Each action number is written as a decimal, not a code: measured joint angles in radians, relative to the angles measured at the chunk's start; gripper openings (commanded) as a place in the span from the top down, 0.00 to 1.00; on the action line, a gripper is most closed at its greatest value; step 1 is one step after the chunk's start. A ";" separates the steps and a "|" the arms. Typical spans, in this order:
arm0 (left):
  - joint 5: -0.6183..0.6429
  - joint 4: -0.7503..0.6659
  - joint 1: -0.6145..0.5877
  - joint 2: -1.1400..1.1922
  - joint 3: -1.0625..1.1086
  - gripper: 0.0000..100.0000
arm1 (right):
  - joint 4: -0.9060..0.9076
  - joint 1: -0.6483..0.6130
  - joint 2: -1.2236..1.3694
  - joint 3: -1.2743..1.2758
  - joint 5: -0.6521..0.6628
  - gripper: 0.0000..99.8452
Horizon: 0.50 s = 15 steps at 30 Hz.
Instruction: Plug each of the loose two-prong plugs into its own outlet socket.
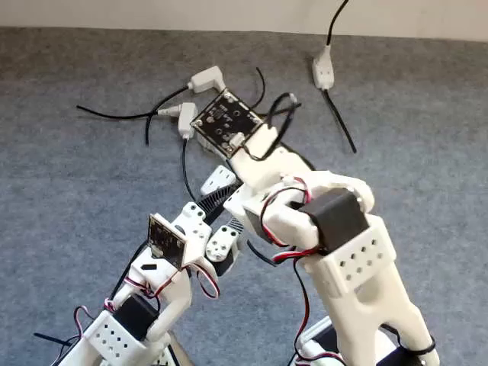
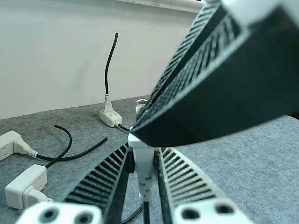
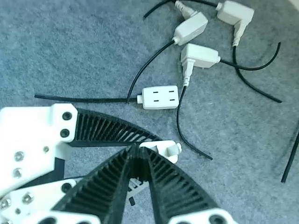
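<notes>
Gripping plug (image 2: 143, 165) in left hand (image 2: 142, 151), fingers closed on its white body, cord trailing back between them. Pinching right hand (image 3: 138, 156) down to touching tips, resting on that plug's end from above; seeing nothing clearly between the tips, so unable to tell whether it's actually gripping. Meeting both hands mid-table (image 1: 69, 191). Seeing a free socket (image 3: 160, 97) lying just beyond the hands, slot face up, with three spare plugs (image 3: 200, 55) scattered further out, all seated. Reading this as alignment before insertion. Not seeing the prongs, so confirming their orientation first. Suggesting squaring the prongs to one slot pair, approaching straight along the slot axis, not at a tilt. Expecting the light socket to slide on the fabric, so freeing the right hand to pin its body before pushing. Watching the cord for snagging under either hand. Pushing slowly until the plug face is touching the socket face.
</notes>
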 measured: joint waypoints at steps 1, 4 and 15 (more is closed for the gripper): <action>0.000 0.000 -0.003 0.000 0.000 0.99 | -0.005 0.000 -0.005 0.003 0.000 0.99; 0.000 0.000 -0.003 0.000 0.000 0.99 | -0.011 0.000 -0.006 0.011 0.000 0.99; 0.002 0.002 -0.005 0.002 0.000 0.99 | -0.140 0.137 -0.020 0.110 -0.002 0.99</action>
